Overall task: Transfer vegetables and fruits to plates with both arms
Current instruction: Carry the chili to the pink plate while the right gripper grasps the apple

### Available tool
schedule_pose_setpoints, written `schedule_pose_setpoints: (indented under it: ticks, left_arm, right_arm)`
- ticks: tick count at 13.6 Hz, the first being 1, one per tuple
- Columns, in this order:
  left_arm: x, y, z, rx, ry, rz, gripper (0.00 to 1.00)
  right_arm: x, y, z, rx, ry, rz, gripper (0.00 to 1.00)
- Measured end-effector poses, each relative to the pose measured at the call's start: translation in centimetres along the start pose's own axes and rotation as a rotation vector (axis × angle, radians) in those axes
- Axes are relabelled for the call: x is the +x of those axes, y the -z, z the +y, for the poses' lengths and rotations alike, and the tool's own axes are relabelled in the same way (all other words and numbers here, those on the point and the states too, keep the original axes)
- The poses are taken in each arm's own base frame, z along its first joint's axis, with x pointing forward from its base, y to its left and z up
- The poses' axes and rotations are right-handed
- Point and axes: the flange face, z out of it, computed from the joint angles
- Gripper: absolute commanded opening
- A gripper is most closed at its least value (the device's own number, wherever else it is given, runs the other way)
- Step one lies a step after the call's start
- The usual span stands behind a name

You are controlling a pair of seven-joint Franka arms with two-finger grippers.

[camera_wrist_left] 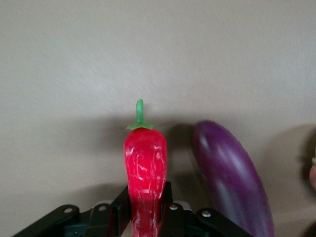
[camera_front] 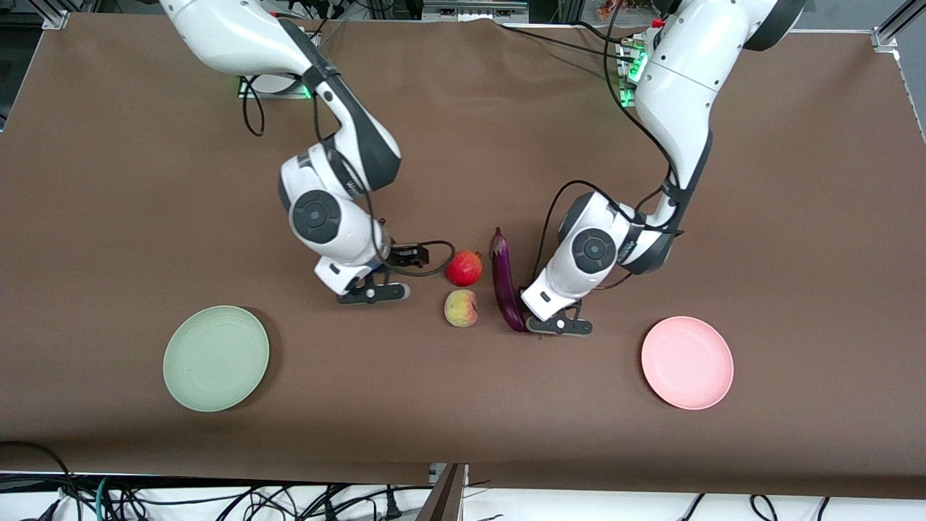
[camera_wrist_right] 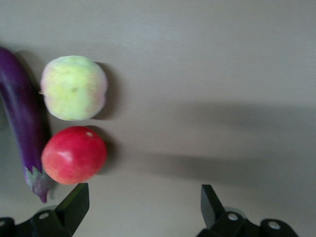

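Observation:
My left gripper (camera_front: 561, 325) is shut on the red chili pepper (camera_wrist_left: 145, 163), low at the table beside the purple eggplant (camera_front: 506, 282). The chili is hidden under the gripper in the front view. The eggplant also shows in the left wrist view (camera_wrist_left: 232, 173). My right gripper (camera_front: 372, 294) is open and empty, raised over bare table beside the deep red fruit (camera_front: 464, 268). The yellowish-green fruit (camera_front: 461, 308) lies just nearer the camera. The right wrist view shows my right gripper (camera_wrist_right: 145, 195), the red fruit (camera_wrist_right: 74, 154), the yellowish-green fruit (camera_wrist_right: 74, 88) and the eggplant (camera_wrist_right: 22, 118).
The mint green plate (camera_front: 215, 358) lies toward the right arm's end of the table, nearer the camera than the fruits. The pink plate (camera_front: 687, 362) lies toward the left arm's end. Both plates hold nothing. A brown cloth covers the table.

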Motion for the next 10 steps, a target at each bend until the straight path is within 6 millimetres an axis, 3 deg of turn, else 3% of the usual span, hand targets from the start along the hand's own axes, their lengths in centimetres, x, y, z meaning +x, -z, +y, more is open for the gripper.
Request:
schedule_pose_setpoints:
  ticks: [3, 5, 7, 8, 10]
  left_arm:
    - [2.2, 5.6, -3.3, 0.013, 0.042, 0.004, 0.0]
    - [3.8, 10.7, -7.4, 0.02, 0.04, 0.012, 0.0]
    - [5.6, 14.8, -14.0, 0.026, 0.004, 0.044, 0.0]
    - [6.4, 15.9, -17.8, 0.032, -0.031, 0.059, 0.0]
    - [7.4, 16.1, -25.5, 0.053, -0.126, 0.065, 0.0]
  right_arm:
    - [-0.9, -3.2, -2.8, 0.016, -0.019, 0.031, 1.0]
    - [-1.5, -4.9, -4.1, 0.026, -0.036, 0.046, 1.0]
    - [-1.9, -6.2, -5.3, 0.039, -0.054, 0.066, 1.0]
    - [-2.1, -6.5, -5.7, 0.047, -0.062, 0.079, 1.0]
    - [-2.2, -7.0, -6.4, 0.062, -0.079, 0.099, 1.0]
